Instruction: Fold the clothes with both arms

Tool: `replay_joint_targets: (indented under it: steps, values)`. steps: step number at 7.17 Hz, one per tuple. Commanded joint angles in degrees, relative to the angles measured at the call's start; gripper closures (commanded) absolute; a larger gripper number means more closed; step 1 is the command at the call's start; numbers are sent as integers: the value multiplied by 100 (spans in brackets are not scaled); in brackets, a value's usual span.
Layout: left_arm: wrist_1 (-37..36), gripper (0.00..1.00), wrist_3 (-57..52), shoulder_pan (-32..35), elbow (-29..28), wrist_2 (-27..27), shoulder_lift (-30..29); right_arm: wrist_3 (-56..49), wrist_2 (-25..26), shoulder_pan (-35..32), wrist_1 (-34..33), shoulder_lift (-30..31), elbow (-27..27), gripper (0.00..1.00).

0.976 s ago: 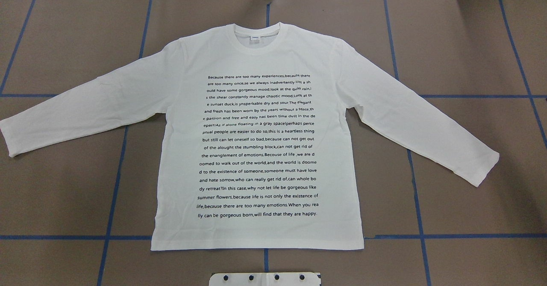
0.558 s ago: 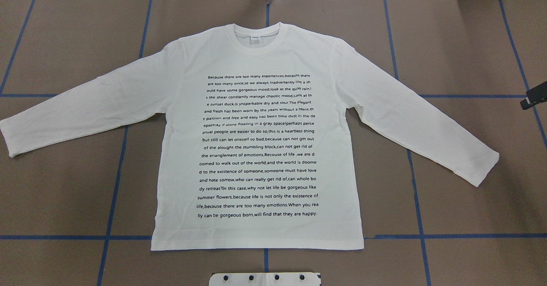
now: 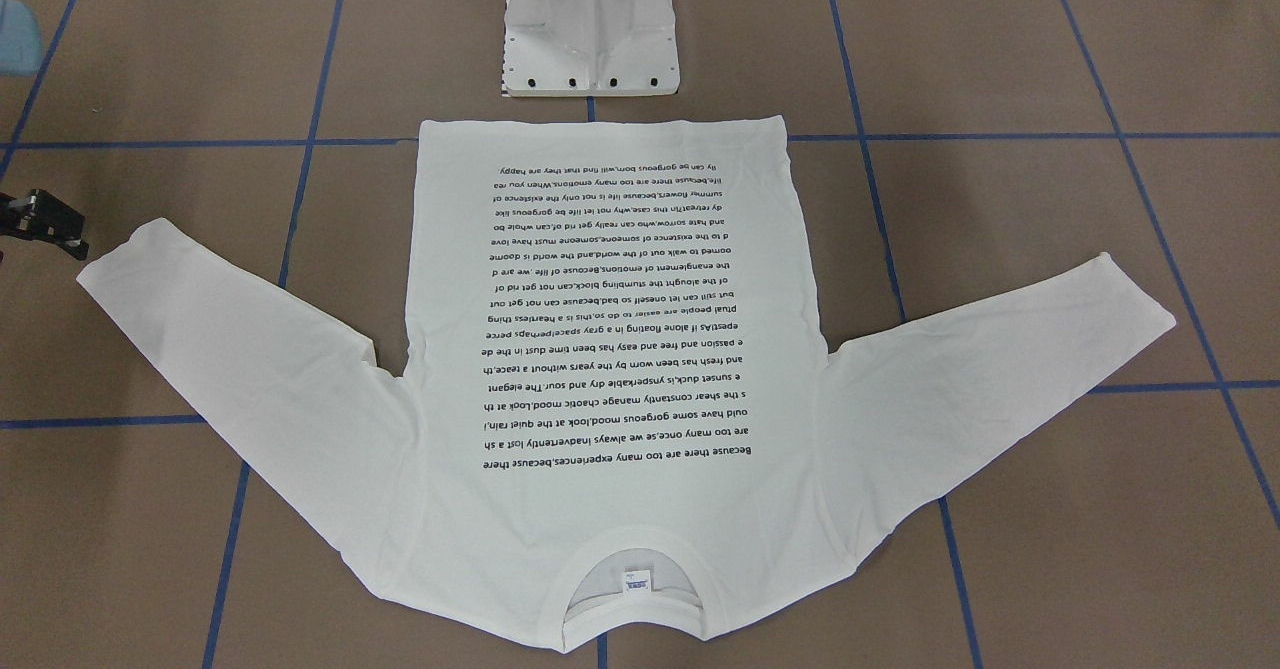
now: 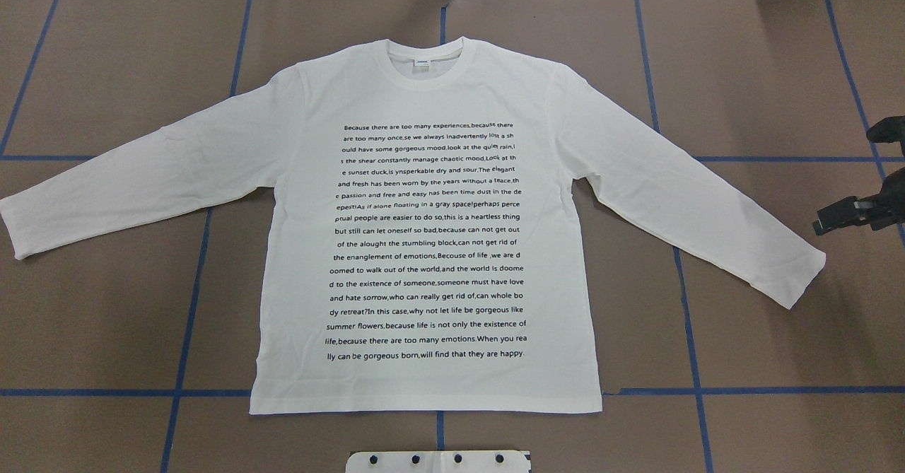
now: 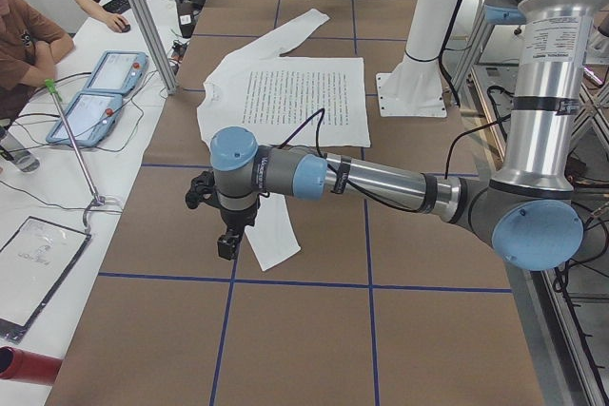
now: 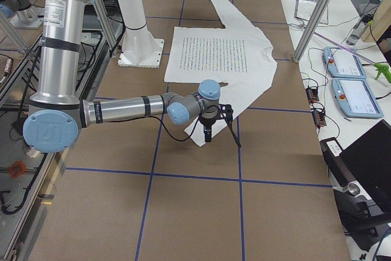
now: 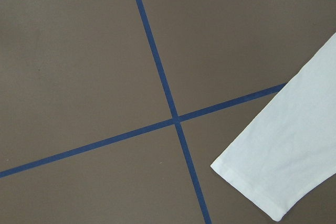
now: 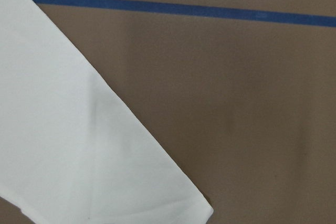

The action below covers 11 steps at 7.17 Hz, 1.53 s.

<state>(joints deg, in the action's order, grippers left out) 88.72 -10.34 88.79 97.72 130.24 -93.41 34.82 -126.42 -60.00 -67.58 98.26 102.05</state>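
The white long-sleeved T-shirt [image 4: 431,232] lies flat on the brown table, text side up, collar away from the robot and both sleeves spread out; it also shows in the front view [image 3: 610,349]. My right gripper [image 4: 820,227] hangs just outside the right sleeve's cuff [image 4: 802,282], apart from it, wide open, holding nothing; it also shows in the front view [image 3: 75,244]. My left gripper [image 5: 228,246] shows only in the exterior left view, beside the left sleeve's cuff [image 5: 271,240]; I cannot tell whether it is open. Both wrist views show a sleeve end [image 7: 283,166] [image 8: 63,129], no fingers.
The white pedestal [image 3: 590,24] stands at the shirt's hem side. Blue tape lines [image 4: 693,317] cross the table. A bench with tablets [image 5: 95,92] and operators runs along the far side, with metal posts [image 5: 143,16] at its edge.
My right gripper has come in from the overhead view's right edge and moved inward and nearer the right cuff. The shirt has not moved.
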Motion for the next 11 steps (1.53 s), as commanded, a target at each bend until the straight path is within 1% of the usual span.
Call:
replay_joint_targets:
  steps: [1, 2, 3, 6, 8, 10, 11]
  values:
    - [101, 1, -3, -2, 1, 1, 15, 664, 337, 444, 1038, -9, -568, 0]
    - [110, 1, 6, 7, 1, 1, 15, 989, 337, 532, 1715, 9, -920, 0]
    - [110, 1, -3, 7, 1, 1, 24, 1366, 311, 646, 2070, 44, -950, 0]
    - [119, 1, -12, 7, -16, 18, 33, 1440, 372, 788, 2012, 70, -959, 0]
    - [110, 1, -3, 7, -17, 290, 33, 1431, 364, 779, 2003, 123, -942, 0]
    - [110, 1, -3, 7, -17, 300, 42, 1422, 364, 771, 1994, 202, -941, 0]
    - [119, 1, -3, 7, -8, 300, 42, 1422, 364, 762, 1994, 220, -924, 12]
